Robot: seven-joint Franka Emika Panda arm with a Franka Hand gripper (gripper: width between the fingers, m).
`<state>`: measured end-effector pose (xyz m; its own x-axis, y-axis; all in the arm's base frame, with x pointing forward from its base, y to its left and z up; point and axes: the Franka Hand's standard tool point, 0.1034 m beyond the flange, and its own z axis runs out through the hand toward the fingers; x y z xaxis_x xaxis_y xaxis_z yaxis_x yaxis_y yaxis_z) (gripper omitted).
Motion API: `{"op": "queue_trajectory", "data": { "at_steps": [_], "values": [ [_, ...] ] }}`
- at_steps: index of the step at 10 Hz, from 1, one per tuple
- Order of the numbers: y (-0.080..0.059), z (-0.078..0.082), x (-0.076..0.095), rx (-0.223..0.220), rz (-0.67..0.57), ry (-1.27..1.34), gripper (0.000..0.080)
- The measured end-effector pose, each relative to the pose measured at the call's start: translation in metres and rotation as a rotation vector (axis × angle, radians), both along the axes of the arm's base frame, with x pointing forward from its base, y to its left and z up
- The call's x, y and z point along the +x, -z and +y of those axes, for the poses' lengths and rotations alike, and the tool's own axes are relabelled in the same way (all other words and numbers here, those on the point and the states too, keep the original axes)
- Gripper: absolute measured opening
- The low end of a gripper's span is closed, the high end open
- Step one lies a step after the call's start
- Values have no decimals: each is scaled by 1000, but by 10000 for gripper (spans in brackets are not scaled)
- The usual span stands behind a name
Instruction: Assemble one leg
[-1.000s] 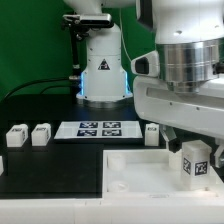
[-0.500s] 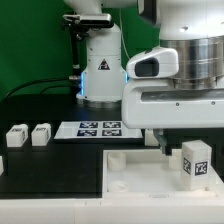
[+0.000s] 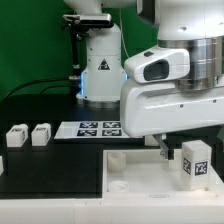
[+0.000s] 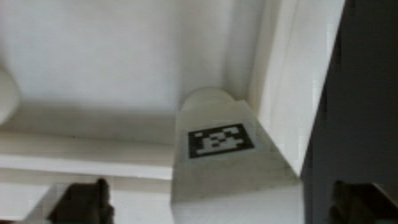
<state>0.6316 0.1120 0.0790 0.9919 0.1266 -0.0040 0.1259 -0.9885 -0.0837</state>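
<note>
In the wrist view a white leg (image 4: 228, 160) with a black-and-white tag on one face stands on the large white tray-like piece (image 4: 107, 60), close to its raised rim. My gripper (image 4: 222, 203) is open. Its dark fingers (image 4: 82, 200) stand on either side of the leg, apart from it. In the exterior view a tagged leg (image 3: 195, 160) stands on the tray-like piece (image 3: 130, 175) at the right, under my arm's white hand (image 3: 175, 100). Two more legs (image 3: 17, 136) (image 3: 41, 133) sit on the black table at the left. One of my fingertips shows there, left of the leg under my hand; the other is hidden.
The marker board (image 3: 97, 128) lies flat on the table behind the tray-like piece. The robot base (image 3: 100, 70) stands at the back in front of a green backdrop. The arm's bulk fills the exterior view's right.
The arm has shifted toward the exterior view's left and now covers the leg that stood by the marker board's right end. The legs have not moved.
</note>
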Motion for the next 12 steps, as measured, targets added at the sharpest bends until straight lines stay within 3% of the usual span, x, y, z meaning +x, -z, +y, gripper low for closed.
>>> {"op": "queue_trajectory", "data": {
  "at_steps": [1,2,3,5,8,12],
  "values": [
    [0,0,0,0,0,0,444],
    [0,0,0,0,0,0,444],
    [0,0,0,0,2,22,289],
    [0,0,0,0,6,68,291],
    [1,1,0,18,43,521,291],
    [2,5,0,6,104,1150,292]
  ]
}}
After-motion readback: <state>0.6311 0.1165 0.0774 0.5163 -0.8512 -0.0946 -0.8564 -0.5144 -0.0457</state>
